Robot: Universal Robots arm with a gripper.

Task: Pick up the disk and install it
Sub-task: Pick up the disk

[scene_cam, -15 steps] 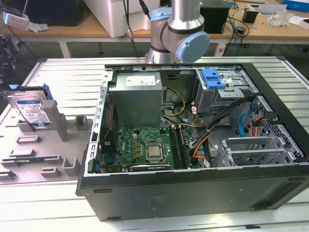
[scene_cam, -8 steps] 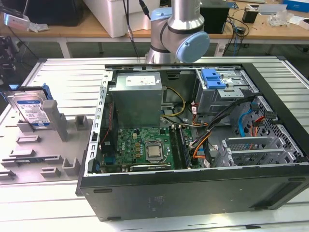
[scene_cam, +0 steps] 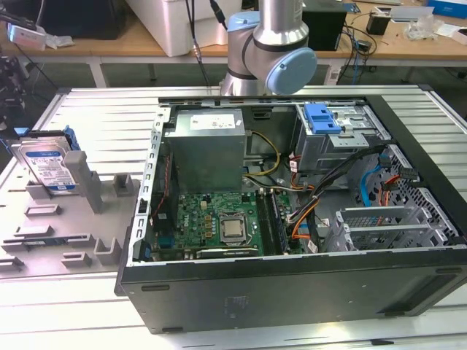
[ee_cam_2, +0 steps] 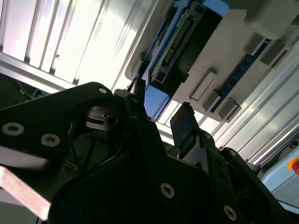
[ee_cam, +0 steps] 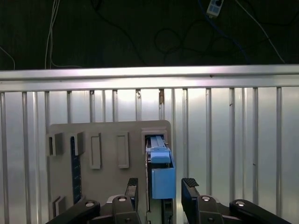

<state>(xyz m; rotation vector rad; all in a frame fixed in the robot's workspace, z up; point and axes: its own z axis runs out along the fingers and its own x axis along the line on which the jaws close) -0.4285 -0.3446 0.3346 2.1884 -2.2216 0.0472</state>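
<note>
The disk [scene_cam: 49, 164], silver with a white-and-blue label and a blue frame, stands on edge in a grey fixture plate [scene_cam: 73, 233] at the exterior view's left. In the first wrist view I look down on the disk's blue end [ee_cam: 162, 179], which lies in line between my two black fingers [ee_cam: 132, 186]. My gripper [ee_cam: 161, 184] is open and does not touch the disk. The second wrist view shows my gripper [ee_cam_2: 159, 109] with its fingers [ee_cam_2: 183, 122] apart and the disk [ee_cam_2: 187, 42] beyond them.
An open computer case [scene_cam: 292, 292] lies at the exterior view's right, holding a motherboard [scene_cam: 211, 222], a grey metal box [scene_cam: 204, 149], cables and a blue drive bay [scene_cam: 322, 117]. The ribbed metal table's edge [ee_cam: 149, 77] runs past the fixture [ee_cam: 107, 140].
</note>
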